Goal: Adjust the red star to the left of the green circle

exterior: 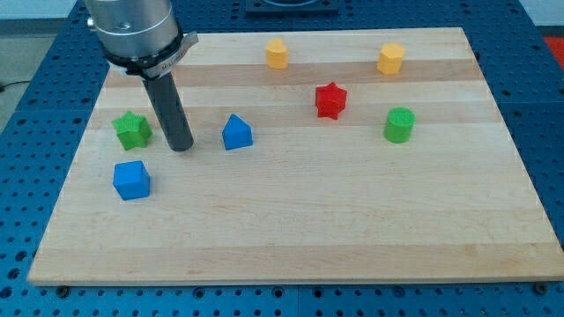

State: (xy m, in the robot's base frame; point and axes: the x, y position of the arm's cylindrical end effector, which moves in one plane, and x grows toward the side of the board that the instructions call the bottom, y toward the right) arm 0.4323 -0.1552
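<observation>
Tool-wise, my tip (181, 146), a bare rod clamping nothing, apparently rests on the desk (291, 238) between green star (132, 129) and blue triangular block (236, 132), while the red star (330, 100) sits upper-left of the green circle (399, 125).

1. A pale wooden board (291, 238) fills most of the frame, its grain running in long strips from the view's left to right.
2. Under it lies a blue perforated table (26, 114), rows of small holes showing along every edge.
3. Light is even and soft, with faint shadows.
4. Beyond the top edge, the blue table and dim grey shapes are visible.
</observation>
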